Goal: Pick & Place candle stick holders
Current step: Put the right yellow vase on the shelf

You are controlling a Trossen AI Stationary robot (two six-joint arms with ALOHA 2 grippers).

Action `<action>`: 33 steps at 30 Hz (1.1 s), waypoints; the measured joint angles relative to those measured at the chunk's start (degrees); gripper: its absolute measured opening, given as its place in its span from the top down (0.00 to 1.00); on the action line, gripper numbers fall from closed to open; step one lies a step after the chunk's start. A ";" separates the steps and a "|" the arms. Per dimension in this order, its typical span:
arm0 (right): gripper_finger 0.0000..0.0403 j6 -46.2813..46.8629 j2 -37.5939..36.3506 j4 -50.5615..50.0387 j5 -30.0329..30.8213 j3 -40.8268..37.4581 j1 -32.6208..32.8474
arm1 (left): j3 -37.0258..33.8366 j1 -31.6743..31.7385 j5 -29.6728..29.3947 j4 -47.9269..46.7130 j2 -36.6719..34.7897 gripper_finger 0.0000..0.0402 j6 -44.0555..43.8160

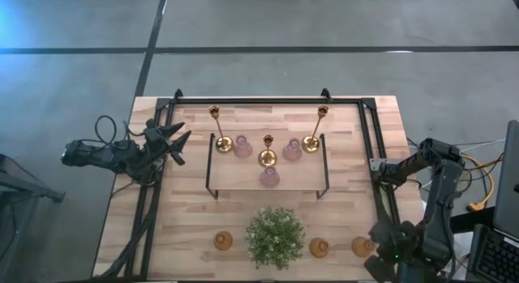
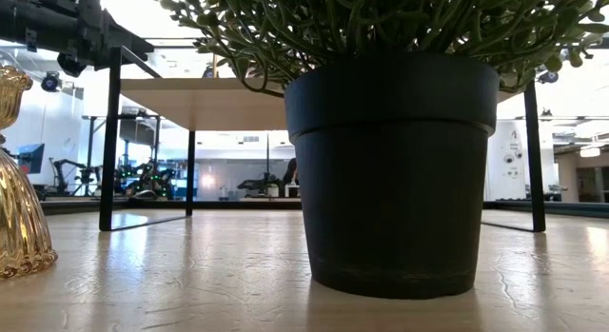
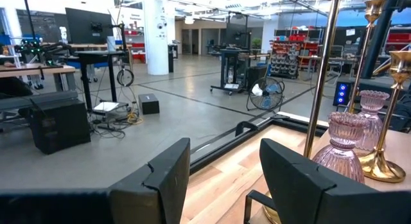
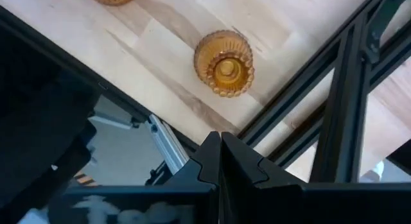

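Surface: pale wood planks in a black frame, on grey concrete floor; workshop with desks and racks beyond.

Landmark: potted plant, near edge. Amber holders flank it: one left, two right, upright.

Behind the plant, raised shelf: three pink glass holders and three brass sticks, all upright, long axes vertical.

Right gripper: fingers pressed together, empty, right of the plant above the outermost amber holder.

Left gripper: fingers apart, empty, left of the shelf, pointing past its back left corner.

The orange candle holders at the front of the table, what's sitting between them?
The bushy green plant sits between the orange holder and another orange holder, as the high view shows.
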 joint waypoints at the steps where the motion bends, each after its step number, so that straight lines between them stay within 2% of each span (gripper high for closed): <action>1: 0.98 -0.09 0.15 0.10 0.00 -0.02 -0.03 | 0.00 0.00 0.00 0.00 0.00 0.52 -0.02; 8: 0.98 -0.18 1.63 0.20 -0.36 -1.84 -0.44 | -0.01 0.00 0.00 0.00 0.04 0.52 -0.11; 13: 0.98 -1.49 1.61 4.78 -12.47 -5.75 -1.29 | -0.11 0.00 0.00 0.00 0.07 0.52 -0.11; 14: 0.98 -2.16 1.55 6.74 -13.27 -6.65 -1.29 | -0.11 0.00 0.00 0.00 0.07 0.52 -0.11; 26: 0.98 -3.89 1.07 24.07 -13.36 -19.60 -1.41 | -0.18 -0.01 0.01 0.00 0.07 0.52 -0.10; 30: 0.98 -4.15 1.02 24.98 -13.74 -21.94 -1.80 | -0.22 0.00 0.01 0.00 0.09 0.52 -0.09; 33: 0.98 -4.81 0.43 25.24 -11.00 -23.21 -2.50 | -0.22 -0.02 0.02 0.00 0.09 0.52 -0.09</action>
